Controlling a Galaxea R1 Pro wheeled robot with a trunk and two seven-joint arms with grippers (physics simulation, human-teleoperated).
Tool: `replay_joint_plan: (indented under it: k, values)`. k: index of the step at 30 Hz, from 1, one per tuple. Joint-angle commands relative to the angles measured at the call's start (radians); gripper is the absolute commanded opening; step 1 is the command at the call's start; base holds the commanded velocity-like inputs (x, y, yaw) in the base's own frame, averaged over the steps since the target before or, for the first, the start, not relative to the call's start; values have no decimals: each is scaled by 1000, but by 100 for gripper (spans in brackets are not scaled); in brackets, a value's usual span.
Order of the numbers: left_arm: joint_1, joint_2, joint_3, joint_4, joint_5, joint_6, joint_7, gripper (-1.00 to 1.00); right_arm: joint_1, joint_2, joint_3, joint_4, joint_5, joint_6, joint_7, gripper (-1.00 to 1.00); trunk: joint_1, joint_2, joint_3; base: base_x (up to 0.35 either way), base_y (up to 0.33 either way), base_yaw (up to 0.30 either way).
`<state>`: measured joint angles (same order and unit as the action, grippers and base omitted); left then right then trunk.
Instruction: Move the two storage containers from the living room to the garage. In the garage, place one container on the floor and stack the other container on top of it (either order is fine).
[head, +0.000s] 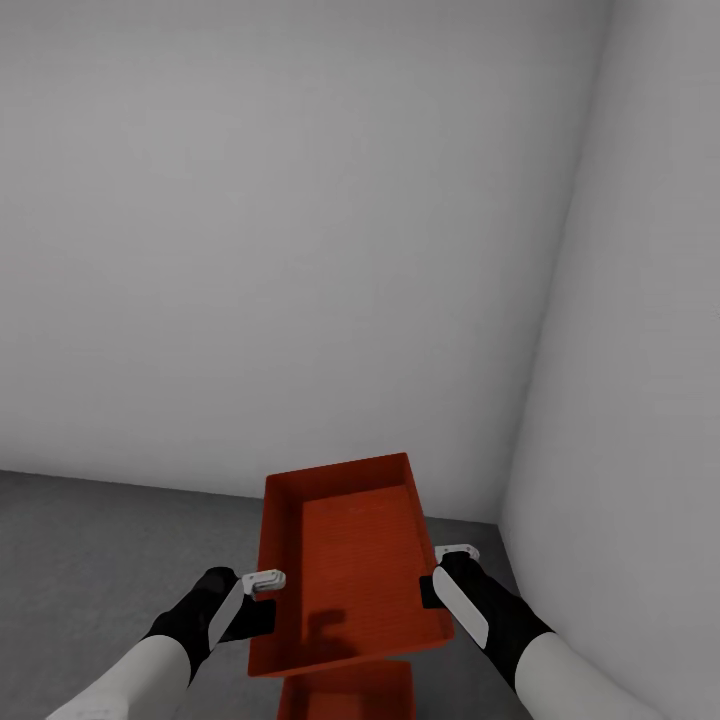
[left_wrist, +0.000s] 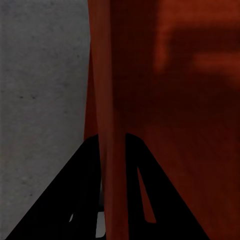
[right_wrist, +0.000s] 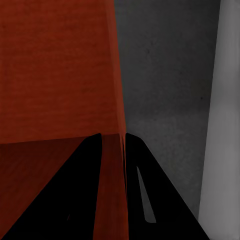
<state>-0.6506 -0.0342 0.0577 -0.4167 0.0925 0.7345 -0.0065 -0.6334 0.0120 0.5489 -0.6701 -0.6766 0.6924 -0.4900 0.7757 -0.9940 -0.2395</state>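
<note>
Both arms carry one bin (head: 350, 560) between them in a corner of the garage, grey walls (head: 300, 250) ahead and to the right, dark concrete floor (head: 90, 540) below. The left gripper (head: 262, 580) is clamped on the bin's left long wall, and the left wrist view shows that wall (left_wrist: 112, 150) running between the two black fingers (left_wrist: 80, 190). The right gripper (head: 452, 560) is clamped likewise on the right long wall, seen between its fingers (right_wrist: 160, 195) in the right wrist view (right_wrist: 112, 190). The held bin is clear of the floor, open side up, tilted slightly with its near end lower; its long axis points away from the robot toward the far wall. The second bin (head: 345, 695) appears at the bottom edge of the head view, directly under the near end of the held one and nearer the robot (whether it rests on the floor or sits in contact with the upper bin cannot be told). Judgement: the deciding relation is vertical and fore-aft offset; the carried bin overhangs forward of the lower one, so stacking would call for drawing it back toward the robot, levelling, then lowering. Both arms are equally placed, one per side.
</note>
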Motion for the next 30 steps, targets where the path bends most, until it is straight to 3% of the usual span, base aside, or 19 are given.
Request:
replay_joint_plan:
  k: [1,30]
  values:
    - [-1,-6,11,-2,7,5,3,-100,0,0,13,0,-18,2,-9,-100,0,-1,-1,0,0,0]
    - [-1,-6,11,-2,7,5,3,-100,0,-1,13,0,-18,2,-9,-100,0,-1,-1,0,0,0]
